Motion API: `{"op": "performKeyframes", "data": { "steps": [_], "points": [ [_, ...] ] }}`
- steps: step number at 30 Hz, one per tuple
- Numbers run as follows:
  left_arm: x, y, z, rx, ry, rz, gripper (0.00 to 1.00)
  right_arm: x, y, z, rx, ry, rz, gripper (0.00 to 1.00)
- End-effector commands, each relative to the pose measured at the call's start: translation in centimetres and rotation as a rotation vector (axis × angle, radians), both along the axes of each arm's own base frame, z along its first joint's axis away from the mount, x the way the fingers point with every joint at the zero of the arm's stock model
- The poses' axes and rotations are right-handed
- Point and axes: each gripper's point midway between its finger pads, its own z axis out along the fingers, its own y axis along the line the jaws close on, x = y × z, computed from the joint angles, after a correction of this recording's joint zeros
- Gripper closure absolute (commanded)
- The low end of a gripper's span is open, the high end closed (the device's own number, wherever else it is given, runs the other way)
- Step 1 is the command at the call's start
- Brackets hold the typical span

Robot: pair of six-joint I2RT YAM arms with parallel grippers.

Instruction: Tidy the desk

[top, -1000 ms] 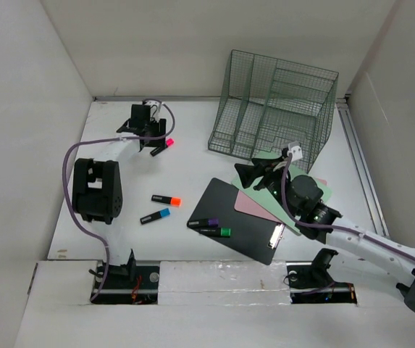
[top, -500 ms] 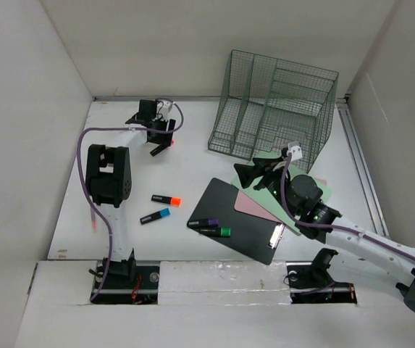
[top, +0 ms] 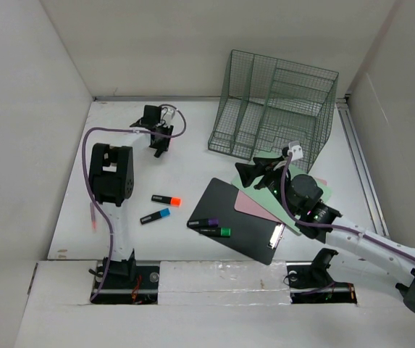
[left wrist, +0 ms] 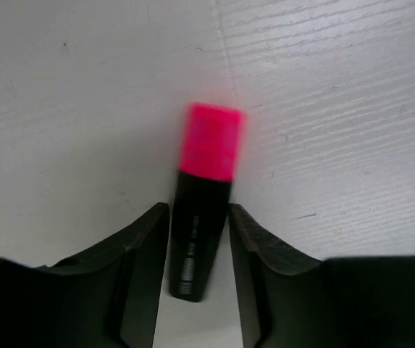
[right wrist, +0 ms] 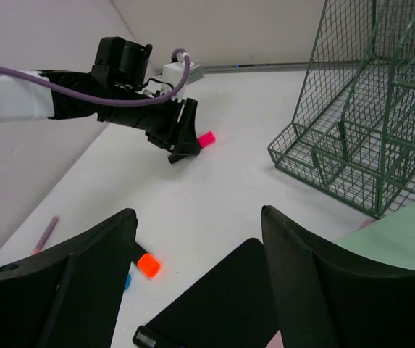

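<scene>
The desk (top: 193,163) is a white tabletop with white walls round it. At its far left my left gripper (top: 159,148) is down on it, jaws closed on the black body of a pink-capped highlighter (left wrist: 201,217) that lies on the surface. The pink cap (right wrist: 206,138) sticks out past the fingertips. My right gripper (top: 247,174) is open and empty, held above the far edge of a black clipboard (top: 240,221). In the right wrist view (right wrist: 198,214) the clipboard lies below it.
A dark green wire rack (top: 276,109) stands at the back right. Purple (top: 203,222) and green (top: 216,231) highlighters lie on the clipboard. Orange (top: 166,199) and blue (top: 154,216) highlighters lie left of it. Pink (top: 254,205) and green (top: 323,190) sheets lie under the right arm. A pink pen (top: 93,217) lies by the left wall.
My left arm's elbow has swung toward the back and the gripper has shifted slightly right over the pink highlighter, whose cap no longer shows from above. The right arm has not moved.
</scene>
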Motion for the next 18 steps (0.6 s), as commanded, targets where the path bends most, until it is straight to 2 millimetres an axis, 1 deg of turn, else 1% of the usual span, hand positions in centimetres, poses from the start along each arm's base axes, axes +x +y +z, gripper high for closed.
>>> {"op": "performKeyframes", "data": {
  "steps": [1, 2, 3, 4, 5, 6, 7, 9, 11, 12, 14, 15, 16, 17, 18],
  "points": [
    [-0.9, -0.5, -1.5, 0.073, 0.025, 0.002, 0.68, 0.3, -0.3, 2.1, 0.039, -0.045, -0.017, 0.26],
    [-0.6, -0.6, -1.2, 0.068, 0.012, 0.008, 0.78, 0.2, -0.3, 2.2, 0.04, -0.046, -0.014, 0.26],
    [-0.6, -0.7, -1.0, 0.055, 0.012, 0.015, 0.91, 0.3, -0.3, 2.2, 0.04, -0.044, -0.017, 0.26],
    [-0.3, -0.7, -0.6, 0.052, -0.008, 0.027, 0.99, 0.3, -0.3, 2.0, 0.038, -0.042, -0.017, 0.26],
    [-0.3, -0.8, -0.5, 0.042, -0.011, 0.036, 1.0, 0.3, -0.2, 2.1, 0.04, -0.044, -0.016, 0.26],
    [-0.1, -0.8, -0.1, 0.032, -0.023, 0.048, 1.0, 0.4, -0.1, 1.7, 0.032, -0.037, -0.014, 0.26],
    [0.1, -0.2, 0.1, 0.058, -0.033, 0.079, 1.0, 0.5, 0.0, 1.6, 0.029, -0.034, -0.014, 0.26],
    [0.9, 0.2, 1.2, 0.064, -0.057, 0.123, 1.0, 0.6, 0.1, 1.5, 0.026, -0.031, -0.016, 0.26],
    [1.8, -0.1, 2.8, 0.029, -0.089, 0.161, 1.0, 0.8, 0.1, 1.2, 0.018, -0.025, -0.02, 0.26],
    [2.1, -0.6, 4.4, -0.004, -0.119, 0.166, 1.0, 0.8, 0.2, 1.1, 0.018, -0.024, -0.022, 0.26],
    [3.0, -1.6, 6.9, -0.098, -0.173, 0.205, 1.0, 1.0, 0.3, 0.8, 0.011, -0.019, -0.023, 0.26],
    [3.4, -2.2, 9.0, -0.152, -0.212, 0.216, 1.0, 1.1, 0.4, 0.8, 0.006, -0.019, -0.025, 0.26],
    [3.7, -3.2, 10.4, -0.22, -0.236, 0.207, 1.0, 1.2, 0.4, 0.5, -0.002, -0.013, -0.028, 0.26],
    [4.0, -4.2, 11.8, -0.307, -0.252, 0.233, 1.0, 1.4, 0.6, 0.0, -0.015, -0.002, -0.03, 0.26],
    [3.7, -5.8, 13.8, -0.401, -0.262, 0.192, 1.0, 1.5, 0.7, 0.2, -0.017, 0.0, -0.033, 0.27]
  ]
}}
